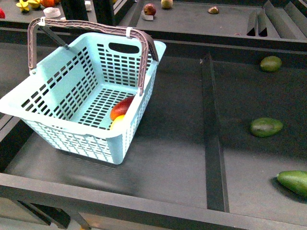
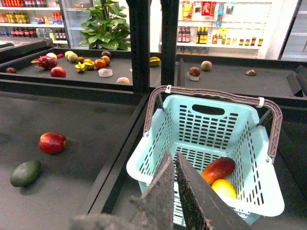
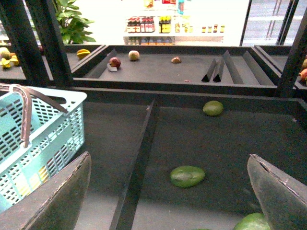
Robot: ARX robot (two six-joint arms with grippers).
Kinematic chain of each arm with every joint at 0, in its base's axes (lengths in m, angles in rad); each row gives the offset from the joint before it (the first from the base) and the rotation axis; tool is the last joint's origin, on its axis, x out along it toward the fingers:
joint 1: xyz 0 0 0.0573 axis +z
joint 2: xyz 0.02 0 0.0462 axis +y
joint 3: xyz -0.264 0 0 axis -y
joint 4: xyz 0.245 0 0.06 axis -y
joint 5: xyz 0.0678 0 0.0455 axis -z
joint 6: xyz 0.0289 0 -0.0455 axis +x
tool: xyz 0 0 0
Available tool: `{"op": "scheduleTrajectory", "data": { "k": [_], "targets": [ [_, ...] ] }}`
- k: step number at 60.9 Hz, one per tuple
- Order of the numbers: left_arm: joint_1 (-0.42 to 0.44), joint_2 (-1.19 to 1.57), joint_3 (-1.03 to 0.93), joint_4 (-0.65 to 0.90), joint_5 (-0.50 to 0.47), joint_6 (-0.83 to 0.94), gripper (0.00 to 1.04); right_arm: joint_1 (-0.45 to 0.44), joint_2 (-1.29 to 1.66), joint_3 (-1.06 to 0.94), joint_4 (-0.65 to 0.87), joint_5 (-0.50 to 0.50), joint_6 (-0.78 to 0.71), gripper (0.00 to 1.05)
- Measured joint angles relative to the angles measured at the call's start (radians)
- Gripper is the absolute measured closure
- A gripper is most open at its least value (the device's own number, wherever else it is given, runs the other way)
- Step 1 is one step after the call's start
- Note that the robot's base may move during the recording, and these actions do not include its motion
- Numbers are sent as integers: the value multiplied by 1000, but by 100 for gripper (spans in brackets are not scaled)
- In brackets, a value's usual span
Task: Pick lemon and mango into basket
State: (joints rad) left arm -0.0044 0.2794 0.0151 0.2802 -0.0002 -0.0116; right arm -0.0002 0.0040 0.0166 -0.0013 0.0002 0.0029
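The turquoise basket (image 1: 72, 96) stands on the dark shelf at the left, its brown handles up. Inside it, at the near right corner, the red mango (image 1: 122, 106) lies against the yellow lemon (image 1: 118, 120). Both also show in the left wrist view, mango (image 2: 218, 169) and lemon (image 2: 224, 188), inside the basket (image 2: 192, 129). My left gripper (image 2: 174, 158) is shut and empty, above the basket's near rim. My right gripper (image 3: 168, 165) is open and empty over the right bay, with the basket (image 3: 43, 129) off to its side. Neither arm shows in the front view.
Green fruits (image 1: 265, 127) (image 1: 271, 63) (image 1: 293, 181) lie in the right bay, past a raised divider (image 1: 211, 129). A red apple (image 2: 52, 143) and a green fruit (image 2: 25, 173) lie in the bay left of the basket. More fruit sits on the rear shelf (image 2: 86, 64).
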Motion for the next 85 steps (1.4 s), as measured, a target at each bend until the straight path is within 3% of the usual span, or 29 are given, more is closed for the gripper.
{"op": "scheduleTrajectory", "data": {
  "k": [18,23,54,82,85],
  "targets": [
    [0,-109,0,-109,0,0,101,0,0,0,0,0,0,9],
    [0,-245,0,-268,0,0,101,0,0,0,0,0,0,9],
    [0,-273,0,-278,0,0,101,0,0,0,0,0,0,9],
    [0,-273,0,-278,0,0,8,0,0,0,0,0,0,9],
    [0,-273,0,-278,0,2,6,0,0,0,0,0,0,9]
  ]
}}
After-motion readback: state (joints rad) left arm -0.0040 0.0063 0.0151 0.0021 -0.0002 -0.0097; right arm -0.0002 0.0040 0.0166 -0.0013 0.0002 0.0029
